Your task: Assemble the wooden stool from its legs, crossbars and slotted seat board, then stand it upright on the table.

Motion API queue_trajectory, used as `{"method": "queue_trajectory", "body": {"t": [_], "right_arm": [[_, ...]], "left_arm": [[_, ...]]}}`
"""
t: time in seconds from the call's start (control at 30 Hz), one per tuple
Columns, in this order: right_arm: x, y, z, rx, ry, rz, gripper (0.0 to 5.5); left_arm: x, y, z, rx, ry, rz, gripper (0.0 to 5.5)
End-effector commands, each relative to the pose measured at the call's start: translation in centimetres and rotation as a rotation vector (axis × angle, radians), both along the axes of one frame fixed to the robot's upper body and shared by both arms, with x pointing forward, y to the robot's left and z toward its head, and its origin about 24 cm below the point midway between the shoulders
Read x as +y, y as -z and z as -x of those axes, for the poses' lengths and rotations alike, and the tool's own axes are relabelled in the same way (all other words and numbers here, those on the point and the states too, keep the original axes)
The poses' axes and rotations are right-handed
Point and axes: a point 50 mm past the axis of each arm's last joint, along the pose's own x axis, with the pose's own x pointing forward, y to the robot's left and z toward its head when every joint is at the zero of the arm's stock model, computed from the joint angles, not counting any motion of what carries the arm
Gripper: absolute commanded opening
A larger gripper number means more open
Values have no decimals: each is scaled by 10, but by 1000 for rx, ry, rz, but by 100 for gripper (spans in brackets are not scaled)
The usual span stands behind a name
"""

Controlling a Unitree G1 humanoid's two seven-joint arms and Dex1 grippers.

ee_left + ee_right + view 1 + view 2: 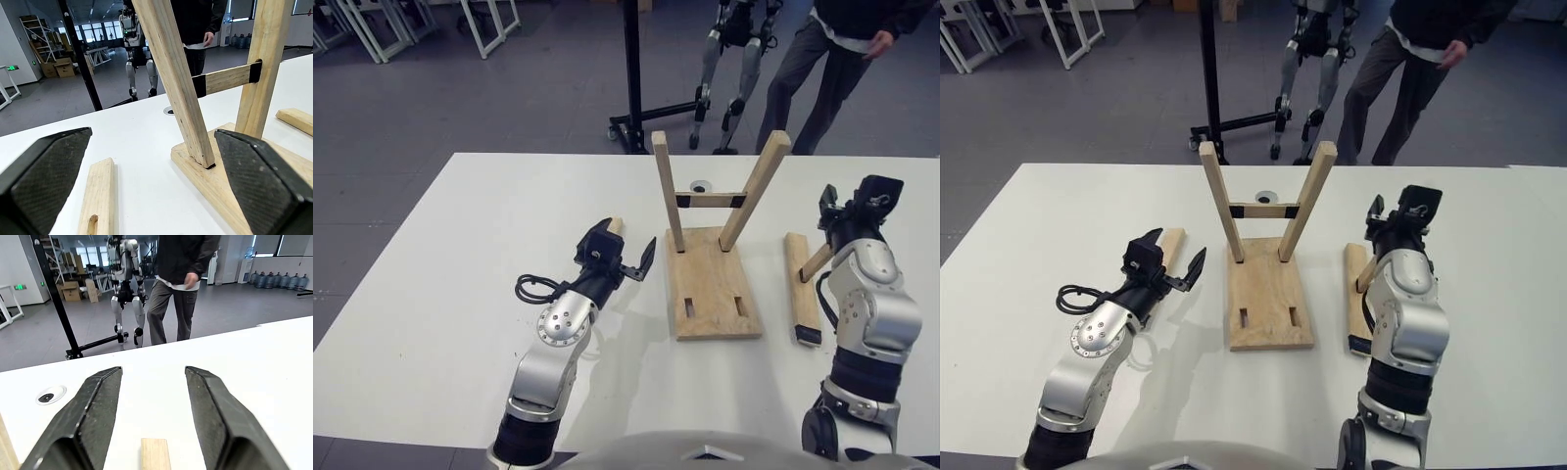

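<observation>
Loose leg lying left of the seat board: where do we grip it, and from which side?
Probably mid-length, across its narrow width, from above. The loose leg lies flat on the table, long axis pointing away from the robot, so its two long side faces are free. The open left end effector sits right by it.

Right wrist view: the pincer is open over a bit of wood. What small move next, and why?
Probably lower the right pincer and shut it on the loose leg piece lying right of the seat board. The pincer is open with a wooden end between its fingers, and the board's two near slots are empty.
</observation>
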Motion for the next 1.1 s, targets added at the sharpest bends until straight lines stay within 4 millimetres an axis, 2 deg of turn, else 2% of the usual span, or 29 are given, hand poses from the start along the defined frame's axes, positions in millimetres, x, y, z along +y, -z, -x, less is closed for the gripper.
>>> {"method": "queue_trajectory", "body": {"t": [0.03, 0.1, 0.27, 0.33, 0.37, 0.43, 0.53, 0.63, 0.8, 0.93, 1.1], "right_arm": [[5, 28, 3, 127, 5, -90, 235], [8, 4, -2, 29, -9, -74, 235], [15, -87, 2, -322, -16, 52, 235], [20, -105, 12, -369, -45, 98, 268], [21, -104, 18, -348, -60, 107, 293], [18, -83, 37, -220, -80, 123, 323], [16, -40, 82, 24, -115, 153, 381], [22, -12, 108, 164, -148, 138, 433], [24, 27, 131, 341, -128, 69, 545], [15, 54, 143, 439, -79, 66, 545], [9, 86, 148, 574, -116, 8, 545]], "left_arm": [[-5, -1, -2, -11, -1, 10, 463], [-7, -1, 0, -8, 3, 15, 463], [-9, 0, 4, 2, 3, 17, 463], [-9, 0, 6, 8, -9, 25, 463], [-9, 1, 7, 10, -16, 28, 463], [-6, 2, 9, 13, -33, 27, 463], [-1, 3, 12, 15, -62, 22, 463], [1, 3, 13, 17, -69, 16, 463], [1, 1, 12, 17, -46, 5, 463], [2, 1, 13, 19, -30, -4, 463], [1, 0, 11, 17, -21, -7, 463]]}}
